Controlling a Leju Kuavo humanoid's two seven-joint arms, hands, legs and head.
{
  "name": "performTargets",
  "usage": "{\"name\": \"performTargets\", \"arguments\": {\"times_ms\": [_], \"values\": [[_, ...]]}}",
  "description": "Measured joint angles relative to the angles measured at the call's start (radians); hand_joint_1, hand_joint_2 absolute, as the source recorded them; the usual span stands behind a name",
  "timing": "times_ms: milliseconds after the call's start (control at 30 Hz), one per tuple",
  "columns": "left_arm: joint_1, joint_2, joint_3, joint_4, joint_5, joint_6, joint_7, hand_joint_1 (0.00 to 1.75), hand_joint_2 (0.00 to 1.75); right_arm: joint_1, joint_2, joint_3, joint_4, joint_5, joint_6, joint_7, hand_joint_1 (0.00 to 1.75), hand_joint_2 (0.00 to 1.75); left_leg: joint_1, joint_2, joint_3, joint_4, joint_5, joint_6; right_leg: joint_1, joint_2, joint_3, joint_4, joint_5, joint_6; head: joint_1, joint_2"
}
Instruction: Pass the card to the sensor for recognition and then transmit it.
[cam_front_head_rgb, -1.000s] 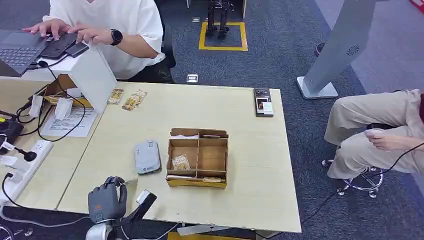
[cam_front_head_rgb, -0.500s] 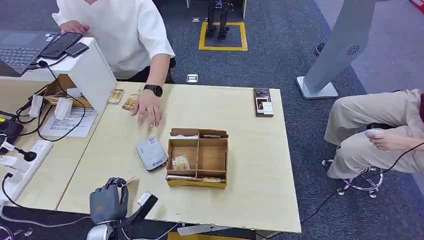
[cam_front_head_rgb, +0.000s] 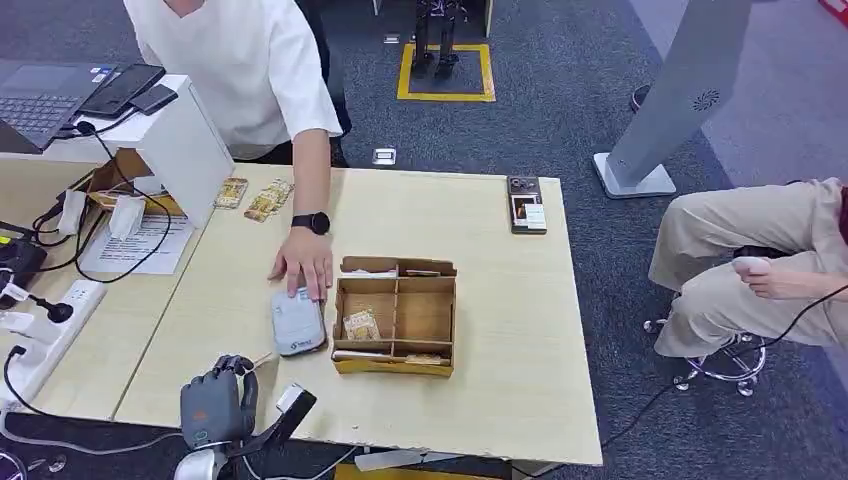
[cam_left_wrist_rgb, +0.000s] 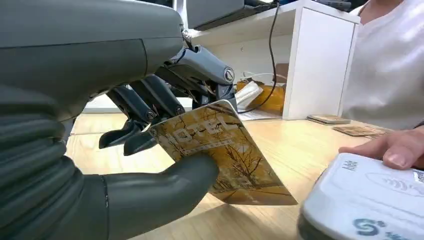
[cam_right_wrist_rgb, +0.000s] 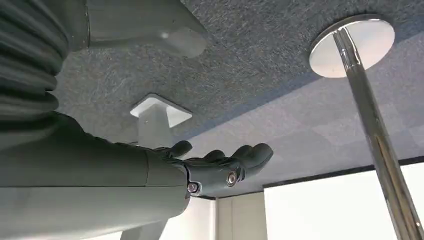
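Card pinched in left hand, sensor near

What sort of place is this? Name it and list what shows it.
Probably an office or lab set up as a mock hotel check-in desk: a wooden table with a card reader, a divided cardboard box of cards, a laptop, grey carpet, and a person's hand on the reader.

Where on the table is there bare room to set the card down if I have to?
Bare tabletop lies between the compartment box and the dark device, and right of the box to the table edge. Crowded: a person's hand rests on the sensor ahead of your left hand, which holds the card.
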Motion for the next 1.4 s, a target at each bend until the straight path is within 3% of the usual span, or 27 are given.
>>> {"name": "performTargets", "arguments": {"times_ms": [500,700,1100,1400], "values": [[0.0,0.0,-0.001,0.049,-0.034,0.0,0.001,1.75,1.75,0.0,0.0,0.0,0.011,-0.008,0.0,-0.012,0.0,1.75,0.0,0.0,0.001,0.0,0.0,0.0,0.0,0.0,0.001,0.0,0.0,0.0,0.0,0.0],[-0.001,0.0,-0.005,0.05,0.026,0.0,-0.003,1.75,1.75,0.0,0.0,0.0,0.012,-0.005,0.0,-0.012,0.0,1.75,0.0,0.0,0.001,0.0,0.0,0.0,0.0,0.0,0.001,0.0,0.0,0.0,0.0,0.0],[-0.001,0.0,-0.005,0.049,0.044,0.001,-0.038,1.75,1.75,0.0,0.0,0.0,0.012,-0.005,0.0,-0.014,0.0,1.75,0.0,-0.001,0.001,0.0,0.0,0.0,0.0,-0.001,0.001,0.0,0.0,0.0,0.0,0.0],[-0.003,-0.001,-0.004,0.049,0.192,0.001,-0.084,1.75,1.75,0.0,0.0,0.0,0.012,-0.005,0.0,-0.01,0.0,1.75,0.0,-0.001,0.001,0.0,0.0,0.0,0.0,-0.001,0.001,0.0,0.0,0.0,0.0,0.0]]}}
